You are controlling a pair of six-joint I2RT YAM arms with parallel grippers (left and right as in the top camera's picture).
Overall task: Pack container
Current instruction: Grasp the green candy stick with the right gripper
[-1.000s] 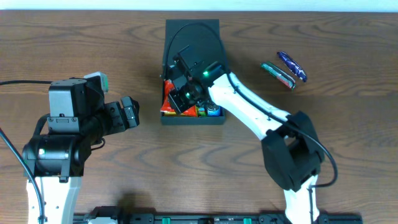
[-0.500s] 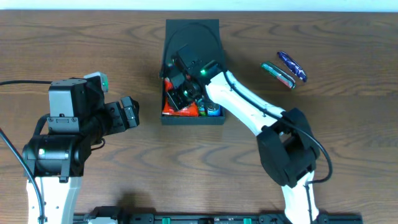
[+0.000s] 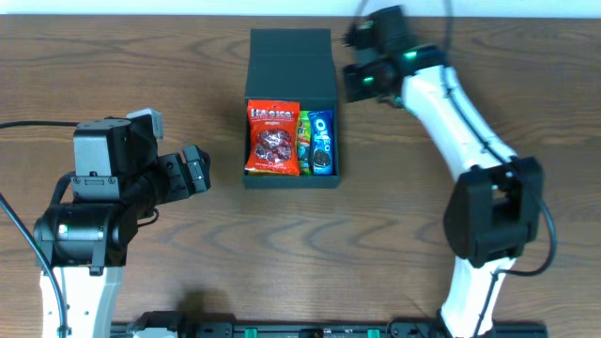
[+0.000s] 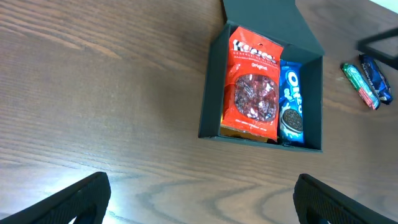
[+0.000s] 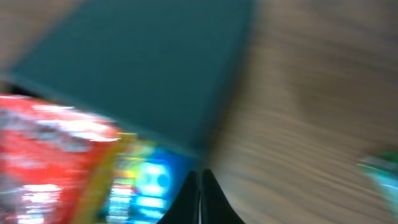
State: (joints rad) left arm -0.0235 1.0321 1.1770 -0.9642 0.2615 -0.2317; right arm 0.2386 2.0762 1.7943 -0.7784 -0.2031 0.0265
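The dark container (image 3: 291, 180) stands open at the table's middle, its lid (image 3: 291, 56) folded back. Inside lie a red snack packet (image 3: 273, 139), a green packet (image 3: 303, 141) and a blue cookie packet (image 3: 321, 143), side by side. The left wrist view shows the same container (image 4: 209, 93) with the red packet (image 4: 254, 90) and blue packet (image 4: 292, 106). My right gripper (image 3: 355, 58) hovers right of the lid, fingers together and holding nothing; its view is blurred, showing the lid (image 5: 143, 68). My left gripper (image 3: 192, 171) stands wide open left of the container, holding nothing.
Two small snack packets, one green (image 4: 359, 81) and one dark blue (image 4: 375, 78), lie on the wood table to the right of the container. In the overhead view the right arm (image 3: 451, 103) covers them.
My right gripper has pulled out of the container and swung up and right past the lid. The red packet now lies flat inside. The left arm has not moved.
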